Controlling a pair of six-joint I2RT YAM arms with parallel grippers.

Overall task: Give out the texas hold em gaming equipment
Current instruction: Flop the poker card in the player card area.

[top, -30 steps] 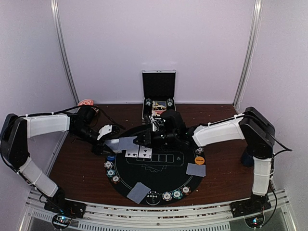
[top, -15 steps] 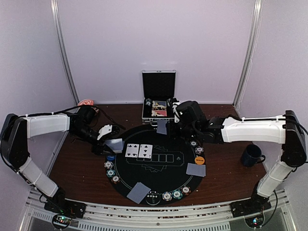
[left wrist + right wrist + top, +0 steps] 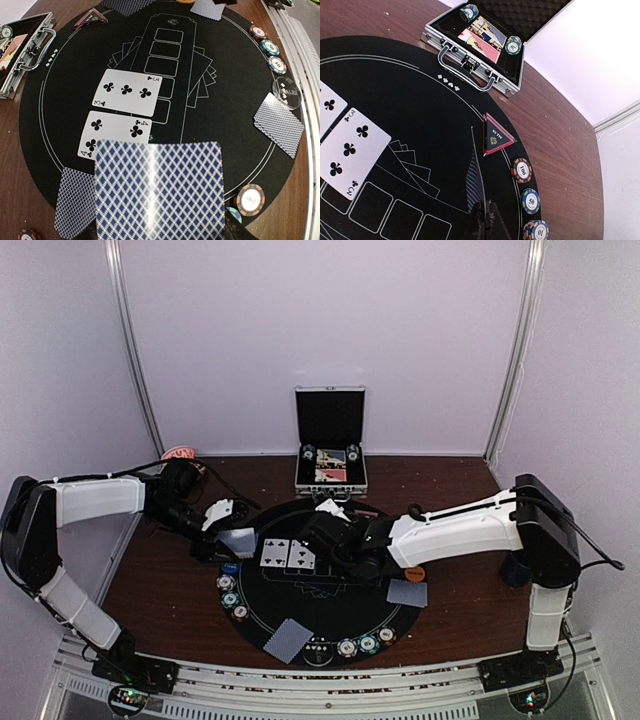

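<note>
My left gripper [image 3: 228, 532] is shut on a deck of cards [image 3: 157, 190] with blue diamond backs, held at the round black mat's [image 3: 330, 612] left edge; the deck hides its fingers. The three of clubs [image 3: 127, 92] and four of clubs [image 3: 117, 134] lie face up on the mat. My right gripper [image 3: 487, 222] is shut on one playing card [image 3: 477, 182], seen edge-on, and hovers over the mat's middle [image 3: 325, 532]. Face-down cards [image 3: 288, 640] [image 3: 407, 592], striped chips [image 3: 229, 590] [image 3: 522, 170] and an orange button [image 3: 414, 573] sit round the mat's rim.
The open silver case [image 3: 330, 440] stands behind the mat with chips and cards inside. A red-edged triangular all-in marker [image 3: 496, 137] lies at the mat's far edge. A dark blue mug [image 3: 513, 570] shows partly behind the right arm. White walls enclose the table.
My right gripper left the deck with one card, swung out toward the case, and has come back over the mat's middle. The left arm and deck have not moved.
</note>
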